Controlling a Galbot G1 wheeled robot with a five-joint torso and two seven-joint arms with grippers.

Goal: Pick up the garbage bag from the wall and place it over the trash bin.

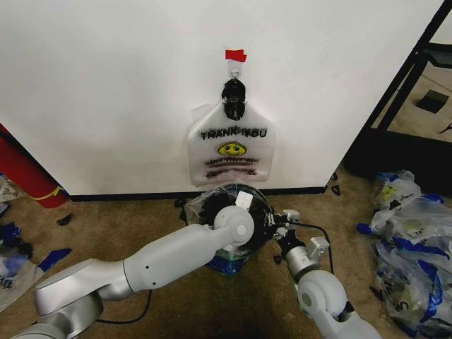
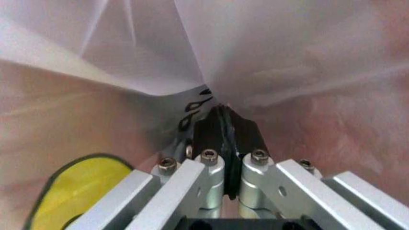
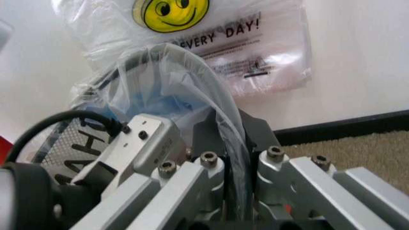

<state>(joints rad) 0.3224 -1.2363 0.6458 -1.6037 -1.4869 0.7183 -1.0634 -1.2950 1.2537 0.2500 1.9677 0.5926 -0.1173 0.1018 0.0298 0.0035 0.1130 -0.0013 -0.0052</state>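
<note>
The trash bin [image 1: 258, 203], black wire mesh, stands on the carpet at the foot of the wall [image 1: 106, 85]. The garbage bag [image 1: 195, 206], thin see-through plastic, lies bunched around the bin's rim. My left gripper [image 2: 225, 117] is shut and empty, down inside the garbage bag [image 2: 147, 52], with the yellow smiley [image 2: 76, 191] close beside it. At the bin's right side my right gripper [image 1: 277, 222] [image 3: 231, 125] is shut on the bag's film [image 3: 191, 62]. The bin's dark rim [image 3: 105, 84] shows under the plastic. In the head view my left wrist covers the left fingertips.
Another smiley "THANK YOU" bag [image 1: 232, 145] hangs from the hook under red tape [image 1: 236, 55], right above the bin. A heap of blue-taped clear bags [image 1: 413, 247] lies at right, a black frame [image 1: 402, 92] beyond it, and a red cylinder [image 1: 25, 173] at left.
</note>
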